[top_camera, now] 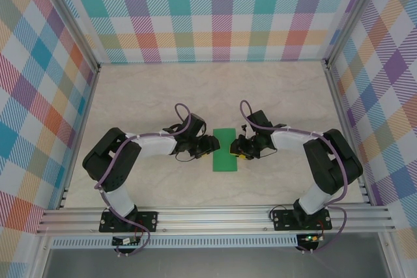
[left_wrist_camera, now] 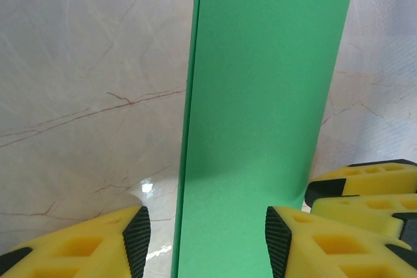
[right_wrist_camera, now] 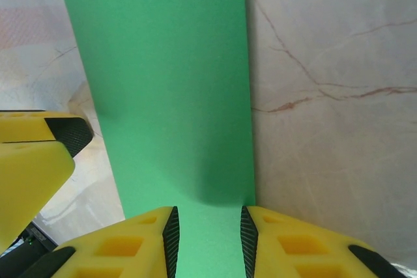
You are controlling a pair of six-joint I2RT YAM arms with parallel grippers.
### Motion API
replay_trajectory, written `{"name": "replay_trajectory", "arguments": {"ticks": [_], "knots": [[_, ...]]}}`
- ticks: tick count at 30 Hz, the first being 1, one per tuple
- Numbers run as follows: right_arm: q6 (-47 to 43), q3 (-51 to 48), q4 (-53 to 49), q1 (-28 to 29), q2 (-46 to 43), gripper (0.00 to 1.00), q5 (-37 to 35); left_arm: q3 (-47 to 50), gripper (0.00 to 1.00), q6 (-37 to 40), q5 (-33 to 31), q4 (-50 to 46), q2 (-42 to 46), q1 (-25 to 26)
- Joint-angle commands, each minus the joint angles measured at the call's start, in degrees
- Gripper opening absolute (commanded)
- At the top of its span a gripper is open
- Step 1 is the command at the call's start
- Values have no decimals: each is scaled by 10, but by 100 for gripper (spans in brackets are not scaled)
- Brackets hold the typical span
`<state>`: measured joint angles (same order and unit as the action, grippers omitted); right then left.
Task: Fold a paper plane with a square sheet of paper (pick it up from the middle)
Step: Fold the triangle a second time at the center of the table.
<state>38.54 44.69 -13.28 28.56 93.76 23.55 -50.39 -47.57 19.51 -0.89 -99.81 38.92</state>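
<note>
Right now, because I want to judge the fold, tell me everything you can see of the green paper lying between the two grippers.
The thin plain green paper is a narrow matte rectangle, seemingly folded in half: the left wrist view shows a second layer along one long edge. It lies flat on the marbled table, toward the near edge. The left gripper and right gripper stand open at its opposite long sides; whether either touches it I cannot tell.

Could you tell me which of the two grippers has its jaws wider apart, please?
The left gripper: its pads stand about as wide as the folded green paper, while the right gripper leaves a gap clearly narrower than that paper.
</note>
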Motion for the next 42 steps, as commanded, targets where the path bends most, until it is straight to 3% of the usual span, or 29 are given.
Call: {"name": "replay_trajectory", "arguments": {"ticks": [1, 22, 37, 42], "knots": [[1, -1, 6, 0, 7, 33, -4, -3, 52, -2, 15, 7, -10, -4], [5, -16, 17, -7, 8, 32, -2, -6, 48, -14, 54, 48, -18, -5], [1, -8, 11, -9, -9, 32, 10, -3, 38, -28, 57, 71, -13, -4], [-3, -11, 2, -9, -36, 33, 5, -6, 29, -32, 55, 74, -12, -4]]}}
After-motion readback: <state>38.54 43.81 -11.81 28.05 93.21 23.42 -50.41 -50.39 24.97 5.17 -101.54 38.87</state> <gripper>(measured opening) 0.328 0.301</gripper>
